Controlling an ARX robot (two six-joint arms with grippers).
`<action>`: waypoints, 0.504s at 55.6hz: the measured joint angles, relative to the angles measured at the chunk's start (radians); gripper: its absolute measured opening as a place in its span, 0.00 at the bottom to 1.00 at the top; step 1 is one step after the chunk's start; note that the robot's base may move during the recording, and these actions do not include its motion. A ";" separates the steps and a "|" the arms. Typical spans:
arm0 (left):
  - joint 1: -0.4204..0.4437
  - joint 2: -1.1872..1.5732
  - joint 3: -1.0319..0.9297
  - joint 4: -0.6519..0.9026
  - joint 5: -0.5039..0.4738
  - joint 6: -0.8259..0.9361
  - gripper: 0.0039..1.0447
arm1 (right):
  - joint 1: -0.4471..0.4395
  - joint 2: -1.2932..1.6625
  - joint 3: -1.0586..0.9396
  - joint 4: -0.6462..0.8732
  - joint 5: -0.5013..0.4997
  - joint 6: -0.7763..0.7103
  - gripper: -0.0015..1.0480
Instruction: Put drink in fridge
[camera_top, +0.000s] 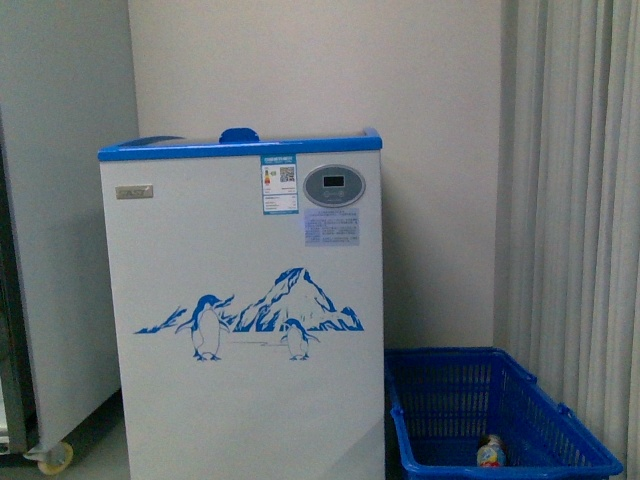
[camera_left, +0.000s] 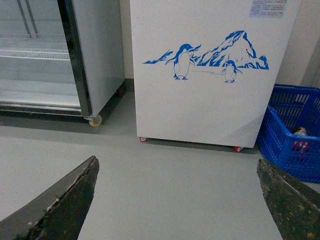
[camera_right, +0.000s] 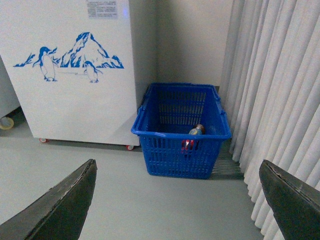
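Beige wall (camera_top: 430, 100), grey floor (camera_right: 115, 200), pale curtains (camera_top: 580, 200)

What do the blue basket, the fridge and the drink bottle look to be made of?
Basket: moulded plastic, slightly glossy, judging by its uniform blue lattice walls. Fridge: smooth white panels, likely painted sheet metal, with a blue rim that looks plastic. Drink: too small to be sure; probably plastic with a printed colourful label.
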 joint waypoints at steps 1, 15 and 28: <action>0.000 0.000 0.000 0.000 0.000 0.000 0.92 | 0.000 0.000 0.000 0.000 0.000 0.000 0.93; 0.000 0.000 0.000 0.000 0.000 0.000 0.92 | 0.000 0.000 0.000 0.000 0.000 0.000 0.93; 0.000 0.000 0.000 0.000 0.000 0.000 0.92 | 0.000 0.000 0.000 0.000 0.000 0.000 0.93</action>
